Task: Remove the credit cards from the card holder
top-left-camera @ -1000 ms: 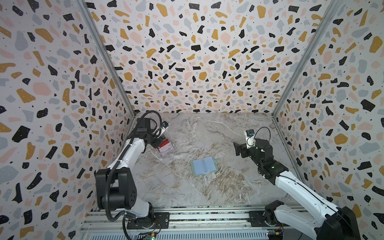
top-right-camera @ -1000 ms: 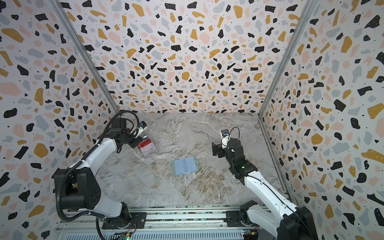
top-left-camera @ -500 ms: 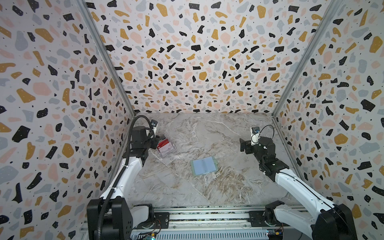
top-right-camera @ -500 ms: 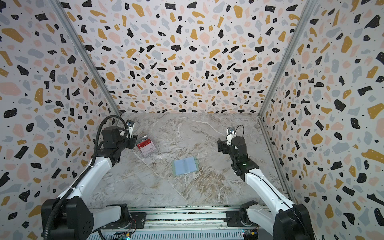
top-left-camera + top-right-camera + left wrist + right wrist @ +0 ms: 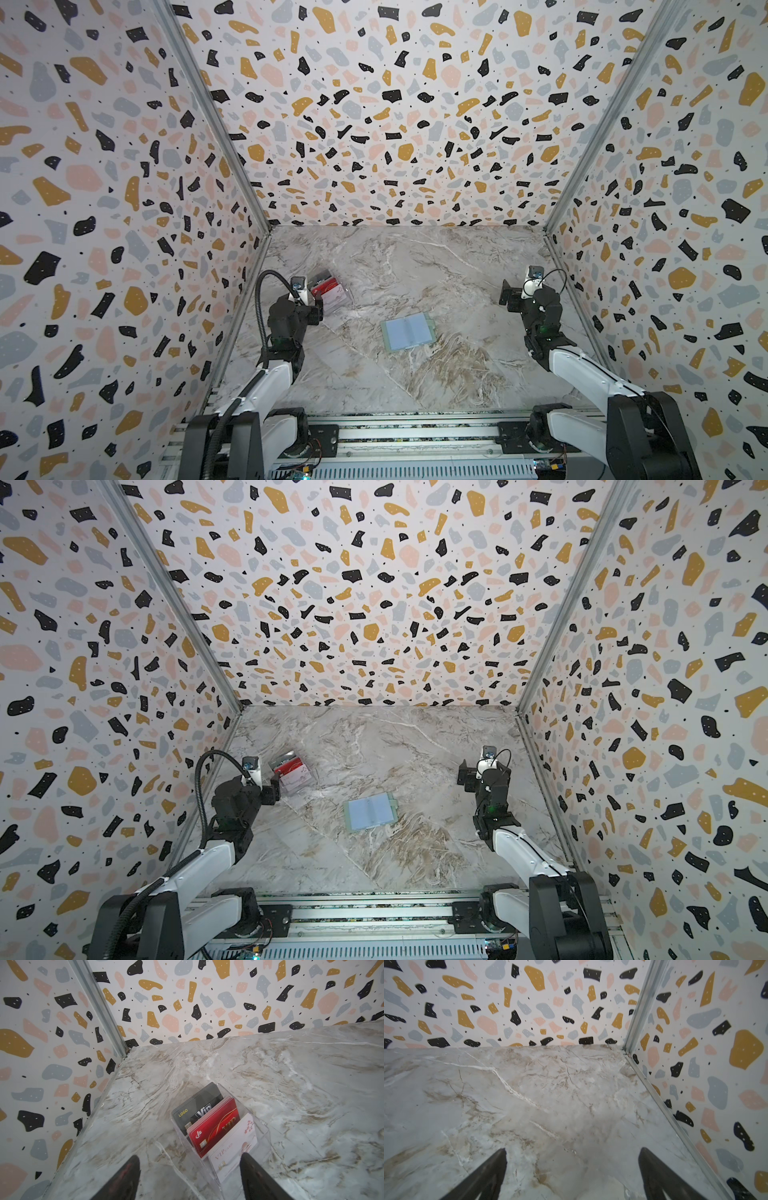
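Three white wall panels (image 5: 395, 124) speckled with black, ochre, pink and grey terrazzo shapes, joined by silvery metal corner strips (image 5: 218, 116), enclose a glossy grey-and-beige marble-patterned tabletop (image 5: 415, 257) under soft, even light.

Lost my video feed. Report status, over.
Left gripper open, empty, at clear box. Right gripper open, empty. Card holder lies open mid-table; credit cards stand in the box. Nothing in the way.

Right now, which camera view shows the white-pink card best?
Left wrist view: the white-pink card stands close in the clear box, print readable. Both top views show it tiny; the right wrist view misses it.
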`<action>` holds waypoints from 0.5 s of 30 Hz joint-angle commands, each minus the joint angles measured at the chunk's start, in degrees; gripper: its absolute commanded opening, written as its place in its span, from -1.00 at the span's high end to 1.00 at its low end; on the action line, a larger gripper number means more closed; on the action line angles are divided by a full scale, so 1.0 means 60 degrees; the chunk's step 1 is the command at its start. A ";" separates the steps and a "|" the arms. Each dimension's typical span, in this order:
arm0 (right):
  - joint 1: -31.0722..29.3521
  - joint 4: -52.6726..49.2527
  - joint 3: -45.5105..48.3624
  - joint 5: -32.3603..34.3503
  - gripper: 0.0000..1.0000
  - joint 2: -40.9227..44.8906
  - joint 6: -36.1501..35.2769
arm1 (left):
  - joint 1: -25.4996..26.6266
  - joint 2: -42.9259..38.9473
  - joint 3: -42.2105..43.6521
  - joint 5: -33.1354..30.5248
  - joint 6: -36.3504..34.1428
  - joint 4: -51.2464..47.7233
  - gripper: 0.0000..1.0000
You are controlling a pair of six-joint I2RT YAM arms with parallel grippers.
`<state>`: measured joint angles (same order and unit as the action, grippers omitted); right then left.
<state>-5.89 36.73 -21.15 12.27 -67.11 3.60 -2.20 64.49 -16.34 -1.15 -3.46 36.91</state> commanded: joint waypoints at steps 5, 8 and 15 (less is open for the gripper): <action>0.0108 0.2750 0.0726 -0.0139 -0.98 -0.0837 -0.0188 | -0.0029 0.0618 -0.0222 -0.0258 0.0426 0.2296 -0.80; 0.0130 0.3286 0.0946 -0.0183 -0.98 -0.1189 -0.0233 | -0.0029 0.0807 -0.0468 -0.0142 0.0609 0.2070 -1.00; 0.0138 0.4736 0.1458 -0.0431 -0.98 -0.2008 -0.0336 | 0.0029 0.0842 -0.0121 -0.0087 0.1091 0.2843 -1.00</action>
<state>-5.23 58.70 -13.15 10.66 -78.26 2.24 -2.20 69.87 -17.39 -1.39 1.67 48.66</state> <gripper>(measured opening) 0.989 0.999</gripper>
